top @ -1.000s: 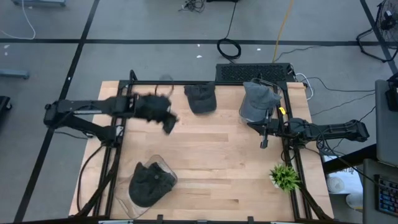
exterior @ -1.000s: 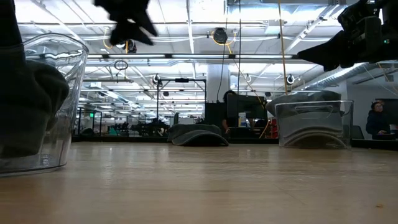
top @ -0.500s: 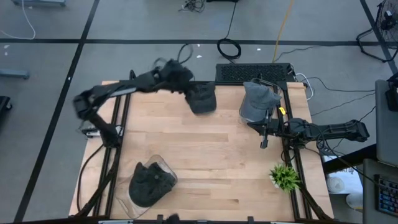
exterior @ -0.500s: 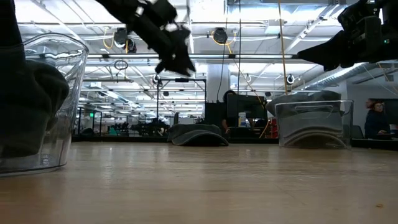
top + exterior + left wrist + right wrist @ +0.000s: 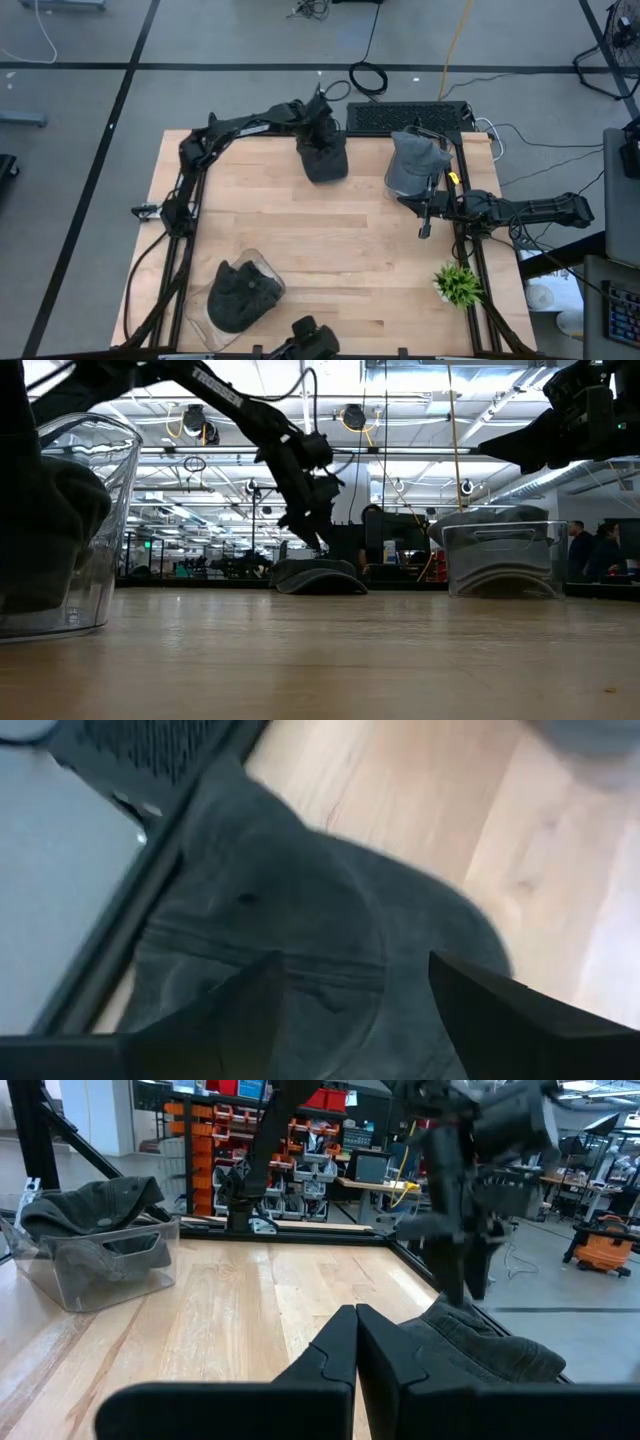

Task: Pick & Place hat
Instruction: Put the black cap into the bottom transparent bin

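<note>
High view: we record the left gripper [image 5: 322,112], fingers spread, over the dark hat [image 5: 324,159] lying lengthwise near-to-far at the table's [image 5: 330,260] far edge; right gripper [image 5: 424,222] closed.

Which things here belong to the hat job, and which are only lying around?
Part of the job:
- dark hat at the table's far edge
- left gripper, open, just above that hat
- clear bins, one with a dark hat, one with a grey hat
- right gripper, shut, waiting beside the grey-hat bin

Lying about:
- small green plant
- keyboard
</note>
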